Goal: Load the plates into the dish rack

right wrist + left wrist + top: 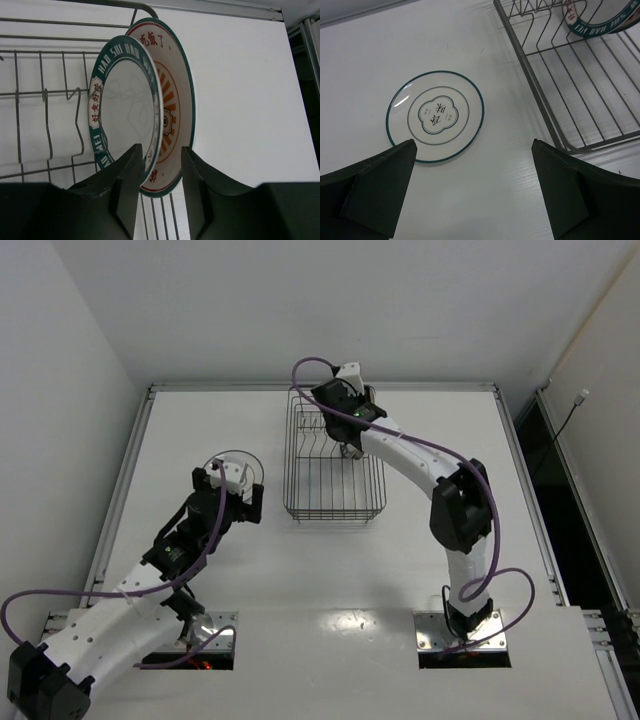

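The black wire dish rack (335, 480) is set at 12 o'clock on the table (300, 560). Two plates are stood upright in it: an orange-centred plate (176, 115) with red rim characters, and a dark-rimmed plate (125, 107) lettered "HAO SHI". The dark-edged plate (435, 116) with a central emblem is laid flat at the rack's 9 o'clock. The left gripper (475, 185) is held wide. The right gripper (161, 185) is narrowed around the upright plates' lower rims, and whether they are gripped cannot be told.
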`<state>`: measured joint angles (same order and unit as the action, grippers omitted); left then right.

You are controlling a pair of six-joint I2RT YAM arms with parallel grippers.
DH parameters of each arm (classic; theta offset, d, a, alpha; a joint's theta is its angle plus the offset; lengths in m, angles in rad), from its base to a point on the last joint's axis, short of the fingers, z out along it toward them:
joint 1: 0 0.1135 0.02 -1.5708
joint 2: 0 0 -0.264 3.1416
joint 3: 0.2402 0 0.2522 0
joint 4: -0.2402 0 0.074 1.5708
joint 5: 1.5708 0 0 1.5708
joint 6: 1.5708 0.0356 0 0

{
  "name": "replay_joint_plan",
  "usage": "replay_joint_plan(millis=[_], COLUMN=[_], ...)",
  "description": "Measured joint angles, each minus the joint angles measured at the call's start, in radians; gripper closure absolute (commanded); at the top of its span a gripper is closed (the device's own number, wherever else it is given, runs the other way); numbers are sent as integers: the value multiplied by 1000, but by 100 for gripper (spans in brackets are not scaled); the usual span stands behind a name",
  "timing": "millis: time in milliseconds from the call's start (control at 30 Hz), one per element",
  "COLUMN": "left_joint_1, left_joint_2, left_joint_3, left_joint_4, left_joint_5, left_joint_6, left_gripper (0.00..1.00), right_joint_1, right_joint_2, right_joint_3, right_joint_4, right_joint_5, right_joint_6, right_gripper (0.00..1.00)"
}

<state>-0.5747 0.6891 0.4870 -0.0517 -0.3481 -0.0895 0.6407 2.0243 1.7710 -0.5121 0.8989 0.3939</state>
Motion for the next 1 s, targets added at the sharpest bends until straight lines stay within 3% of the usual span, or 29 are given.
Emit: replay_joint_plan(millis=[233,367,600,800,900,1000], left_joint_1=[11,89,161,161,161,161], left_joint_2=[88,254,618,801,888,981], left_joint_3=[18,121,237,282,333,383], left_joint_4=[-48,-100,-107,-136,-133,-127], left_joint_5=[-116,-119,-86,-84,-85,-92], left_joint_6=[-52,-104,-124,-100,-92,-73], left_gripper=[0,0,0,0,9,25], right_joint_1=[5,61,271,354,397,426], right_joint_2=[-95,-320,-761,-956,-1013,-1075], right_joint_3=[-64,-207,-469,-710,-786,-826], right_joint_4=[-80,-112,-117,-164,-206,-243], right_joint_5=[-88,-204,-319,-330,-328,-325], right_joint_6=[47,64,149,260,313,361], right_gripper=[57,56,56,56,57,57])
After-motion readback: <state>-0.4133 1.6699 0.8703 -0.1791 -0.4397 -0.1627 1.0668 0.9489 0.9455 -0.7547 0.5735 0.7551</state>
